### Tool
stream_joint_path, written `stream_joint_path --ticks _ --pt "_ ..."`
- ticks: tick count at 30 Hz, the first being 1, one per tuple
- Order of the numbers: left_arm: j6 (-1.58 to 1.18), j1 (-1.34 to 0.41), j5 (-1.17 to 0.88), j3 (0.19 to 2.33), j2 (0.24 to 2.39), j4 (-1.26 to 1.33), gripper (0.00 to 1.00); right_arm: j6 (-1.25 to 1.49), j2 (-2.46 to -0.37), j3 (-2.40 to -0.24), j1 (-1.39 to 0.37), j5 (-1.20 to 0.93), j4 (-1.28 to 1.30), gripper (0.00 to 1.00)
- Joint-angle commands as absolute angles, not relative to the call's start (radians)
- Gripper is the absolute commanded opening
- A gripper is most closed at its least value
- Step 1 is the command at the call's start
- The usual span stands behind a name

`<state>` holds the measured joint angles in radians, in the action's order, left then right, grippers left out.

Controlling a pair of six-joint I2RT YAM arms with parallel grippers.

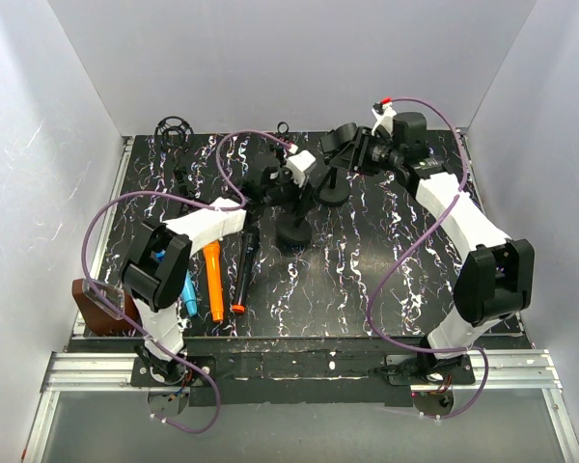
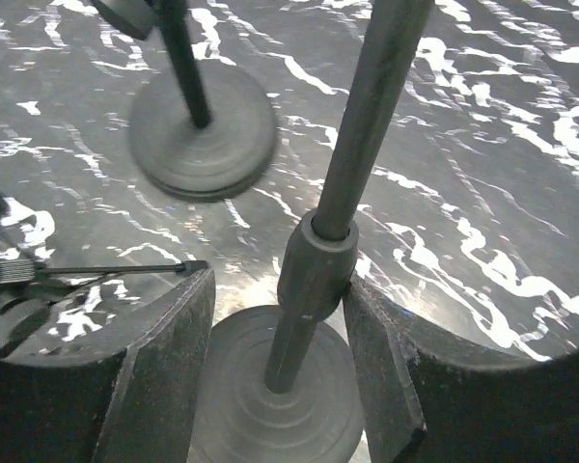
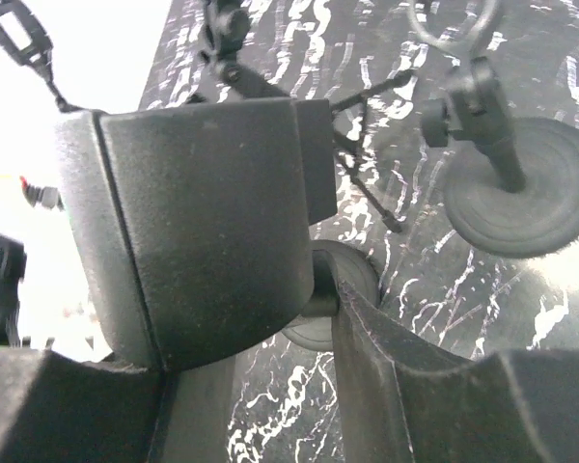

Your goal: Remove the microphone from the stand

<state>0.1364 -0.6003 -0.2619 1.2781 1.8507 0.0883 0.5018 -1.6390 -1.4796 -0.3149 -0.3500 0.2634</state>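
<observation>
A boxy black microphone (image 3: 203, 212) clip fills the right wrist view, and my right gripper (image 3: 261, 289) is shut on it, one finger (image 3: 396, 376) pressed on its side and the other hidden behind it. A round stand base (image 3: 343, 289) shows just below it. From above, the right gripper (image 1: 359, 152) holds the microphone (image 1: 343, 140) clip over the rear stand (image 1: 330, 190). My left gripper (image 2: 280, 280) is open around the front stand's pole (image 2: 352, 174). Its right finger (image 2: 386, 367) touches the collar and the left finger stands apart. That gripper (image 1: 288, 183) hangs above this stand's base (image 1: 292, 231).
An orange, a blue and a black microphone (image 1: 243, 270) lie at the mat's left front. A brown object (image 1: 96, 304) sits at the left edge, a black wire cage (image 1: 172, 127) at the back left. White walls enclose three sides.
</observation>
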Motion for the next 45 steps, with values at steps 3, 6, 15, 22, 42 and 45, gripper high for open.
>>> stream_joint_path --ticks 3,6,15,22,42,45 --pt "0.067 -0.515 -0.75 1.292 1.828 0.06 0.51 0.394 -1.62 -1.335 -0.261 -0.917 -0.127 0.01" --pt "0.093 -0.54 -0.759 1.331 1.885 0.071 0.46 0.399 -1.64 -1.338 -0.262 -0.92 -0.149 0.01" --pt "0.126 -0.626 -0.171 1.327 1.879 0.152 0.0 0.593 -1.666 -1.452 -0.262 -0.514 0.119 0.01" --pt "0.094 -0.684 0.311 1.361 1.899 0.151 0.0 0.664 -1.658 -1.548 -0.31 -0.313 0.342 0.01" --pt "-0.089 -0.433 -0.922 1.445 1.974 0.048 0.0 0.465 -1.697 -1.417 -0.264 -0.919 -0.034 0.01" --pt "-0.058 -0.454 -0.813 1.43 1.941 0.041 0.0 0.497 -1.687 -1.425 -0.264 -0.807 0.033 0.01"
